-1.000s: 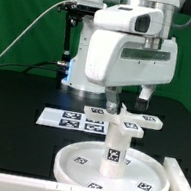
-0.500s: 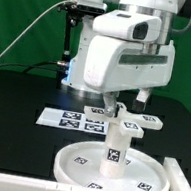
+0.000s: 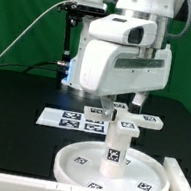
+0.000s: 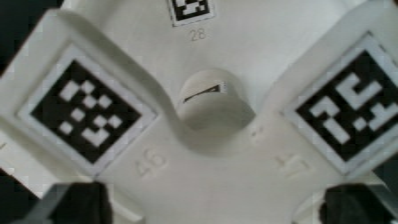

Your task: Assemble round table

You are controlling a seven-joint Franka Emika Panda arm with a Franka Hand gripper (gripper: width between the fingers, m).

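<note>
1. Round table parts are sitting under my arm: the large rimmed disc (image 3: 108,169) is lying flat on the black table (image 3: 17,95), below the jaws.
2. I am seeing the short leg (image 3: 115,146) standing upright at the middle of the disc, straight under the jaws.
3. I am seeing the cross-shaped foot (image 3: 130,118) resting on top of the leg, level with the fingertips, its arms reaching out sideways.
4. I am holding the gripper (image 3: 123,108) right over the foot; the two fingers are standing on both sides of its centre.
5. In the wrist view the foot (image 4: 196,110) is filling the picture, and the dark fingertips (image 4: 71,200) are showing at the edge.
6. The jaws are not yet pressing the foot, only standing beside it.
7. Behind the jaws, the marker board (image 3: 74,119) is lying flat on the table.
</note>
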